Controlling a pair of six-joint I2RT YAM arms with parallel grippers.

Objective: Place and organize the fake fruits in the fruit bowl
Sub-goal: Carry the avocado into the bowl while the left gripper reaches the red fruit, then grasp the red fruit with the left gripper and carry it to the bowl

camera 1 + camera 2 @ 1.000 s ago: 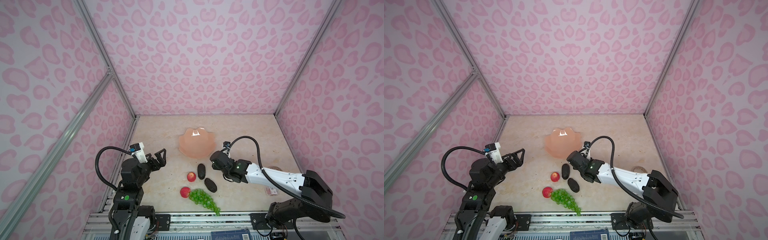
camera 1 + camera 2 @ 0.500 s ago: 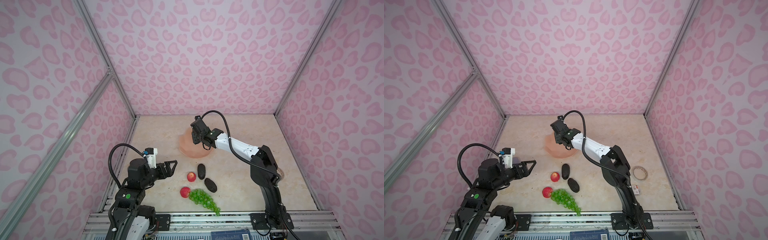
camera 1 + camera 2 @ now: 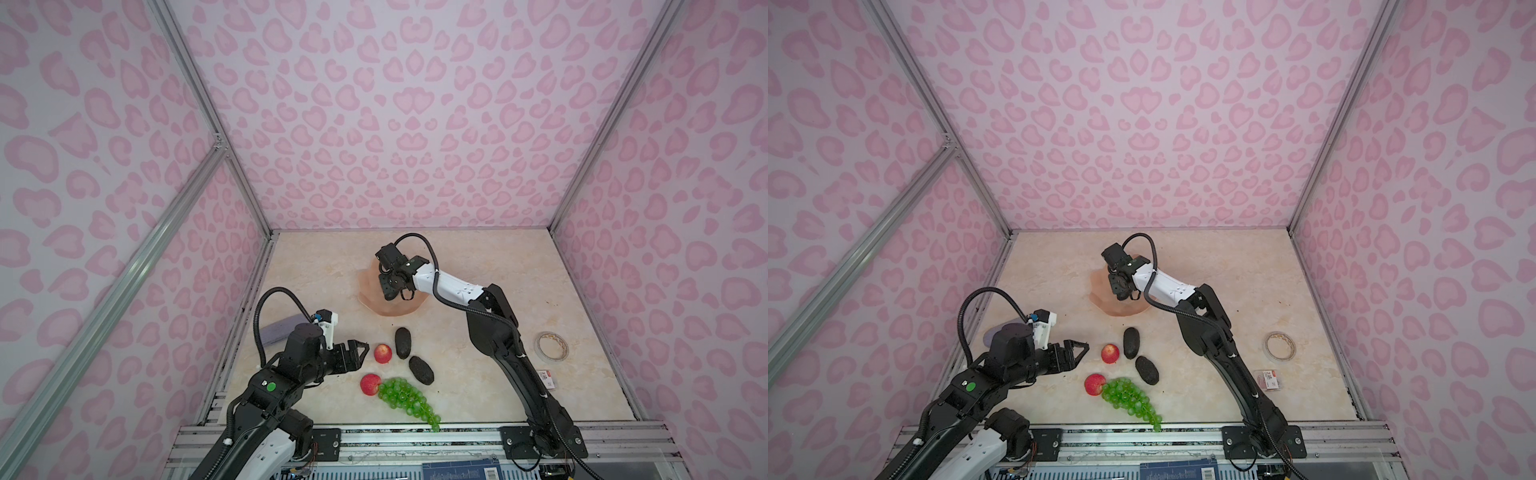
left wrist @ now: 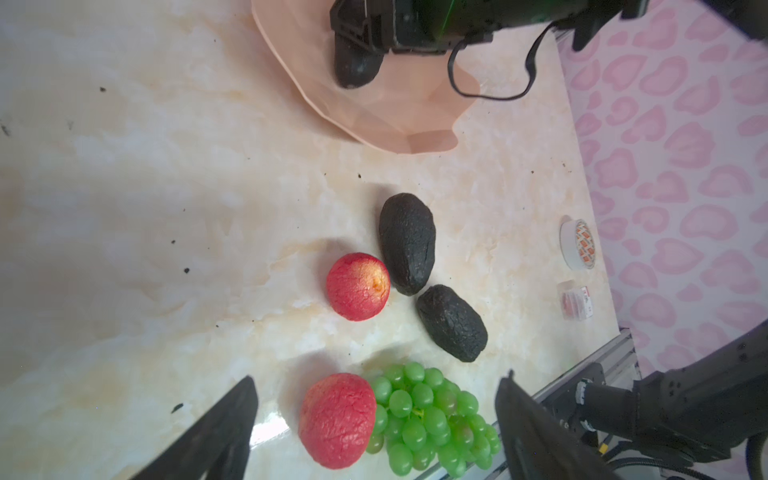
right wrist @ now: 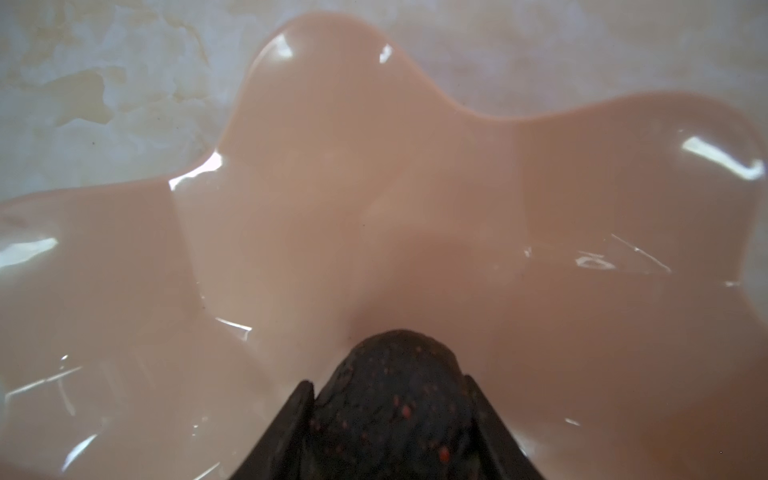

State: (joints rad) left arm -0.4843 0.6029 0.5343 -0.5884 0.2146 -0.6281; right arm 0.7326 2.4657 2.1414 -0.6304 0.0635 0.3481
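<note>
Over bowl [image 3: 390,309] — avocado [image 5: 390,415] clamped in right gripper [image 5: 386,380], low for soft release; left gripper [image 3: 360,353] spread wide, facing red fruit [image 3: 382,353].

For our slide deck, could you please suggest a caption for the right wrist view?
Right hand holding an avocado over the pink bowl.

In both top views the right arm hides much of the fruit bowl [image 3: 369,291]. The right wrist view's edge cuts off the avocado [image 5: 395,399].
</note>
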